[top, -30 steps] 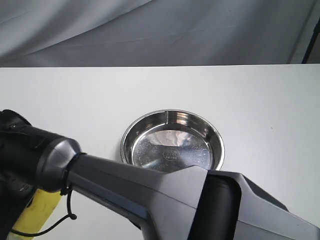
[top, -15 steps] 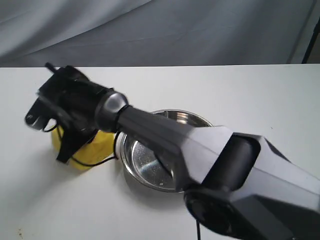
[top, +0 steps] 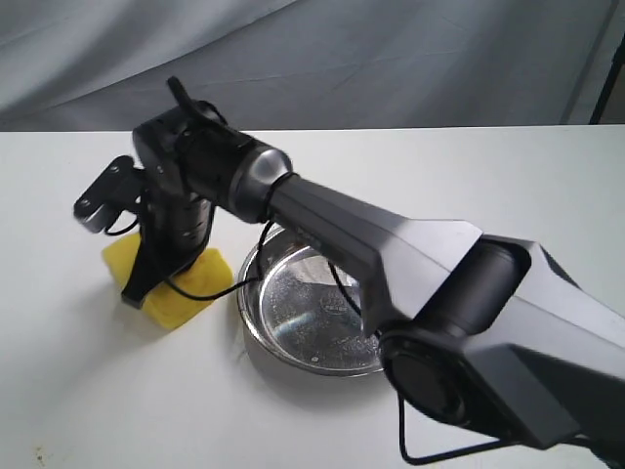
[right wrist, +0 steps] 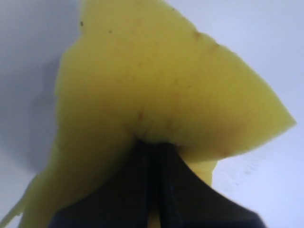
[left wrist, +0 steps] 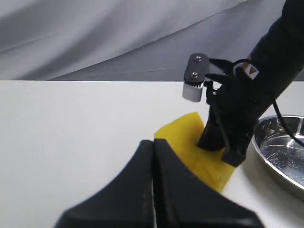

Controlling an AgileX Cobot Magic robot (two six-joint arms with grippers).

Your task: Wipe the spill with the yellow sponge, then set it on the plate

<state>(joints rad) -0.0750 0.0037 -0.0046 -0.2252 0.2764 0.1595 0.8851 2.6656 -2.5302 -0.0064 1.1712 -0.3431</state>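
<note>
1. Your right gripper (top: 154, 278) reaches across and is clamped tight on the yellow sponge (top: 186, 295), which rests on the white table (top: 508, 195).
2. The sponge lies just beside the plate (top: 298, 362), outside its rim.
3. The plate's shiny bottom shows bare beneath your right arm.
4. Your left gripper (left wrist: 153, 147) has its jaws pressed together, holding nothing.

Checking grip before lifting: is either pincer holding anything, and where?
The right pincer pinches the yellow sponge from above, foam squeezed in its grip; left pincer holds nothing.
</note>
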